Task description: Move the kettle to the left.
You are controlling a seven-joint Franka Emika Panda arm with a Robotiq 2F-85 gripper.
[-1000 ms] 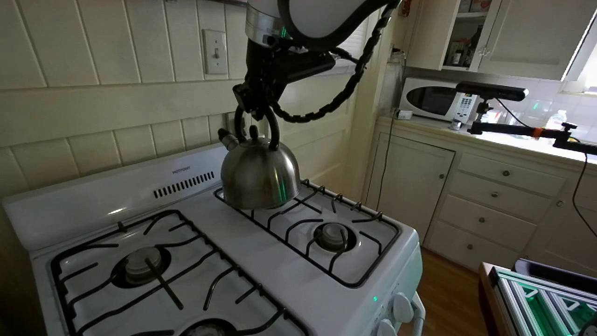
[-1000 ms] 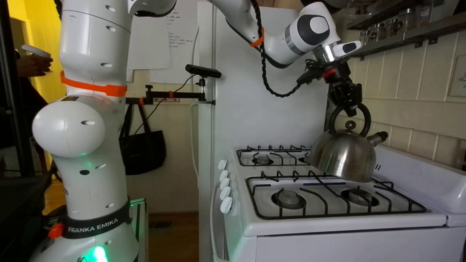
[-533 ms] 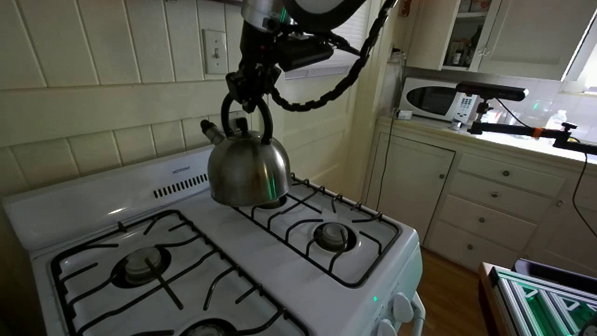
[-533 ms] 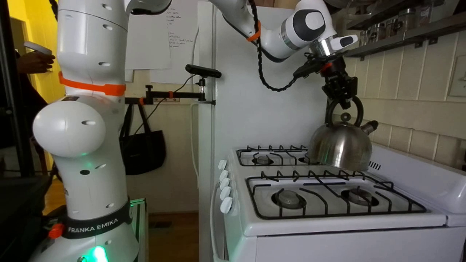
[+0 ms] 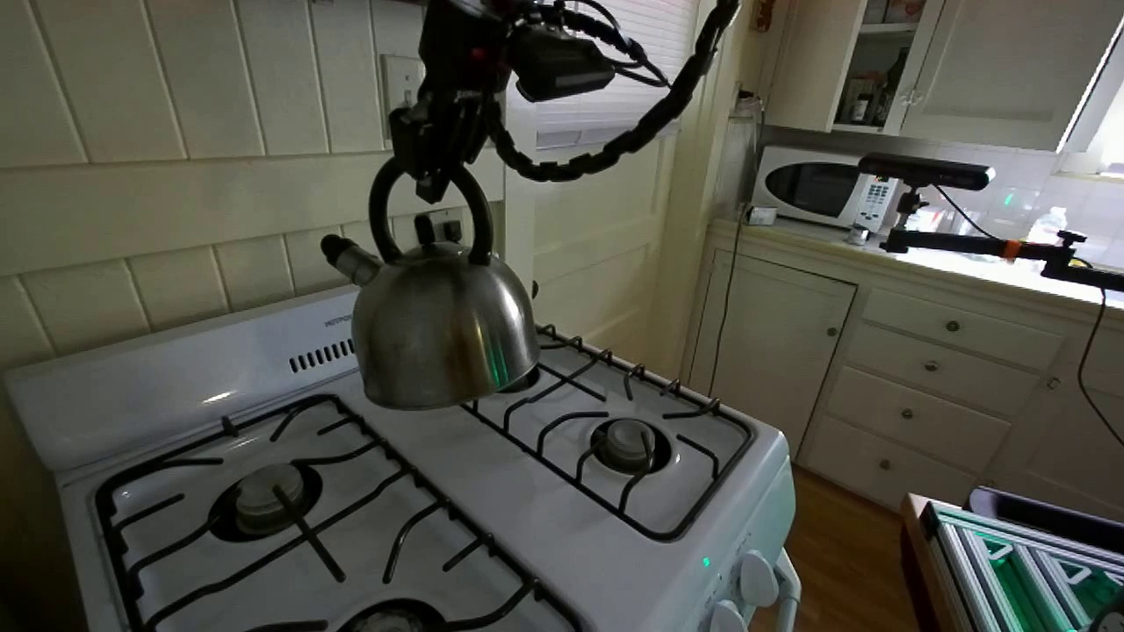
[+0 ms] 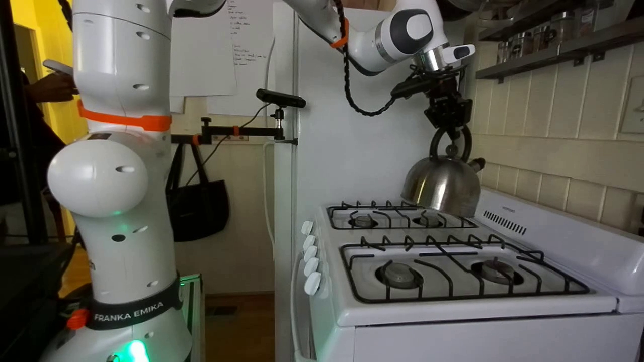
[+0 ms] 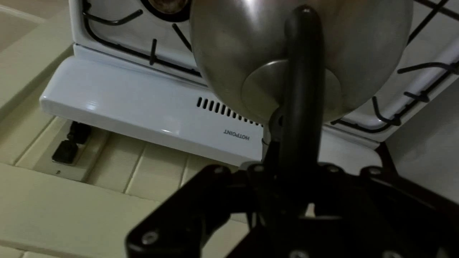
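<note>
Pinching the top of an arched black handle, the end effector sits closest to the lens in the wrist view, and just beyond it shows the rounded, shiny kettle that the handle belongs to. In both exterior views the kettle hangs in the air above the white stove, its base apart from the black grates and sloping a little. Which grate lies straight below it I cannot tell. The kettle's short spout, dark at the tip, points up and toward the slotted back panel, where the lettering HOTPOINT stands upside down in the wrist view. Behind that panel rises a cream boarded wall, with two black plugs in an outlet plate. Farther off, in an exterior view, a white microwave stands well apart from the stove, below pale cupboards, one of them partly open.
</note>
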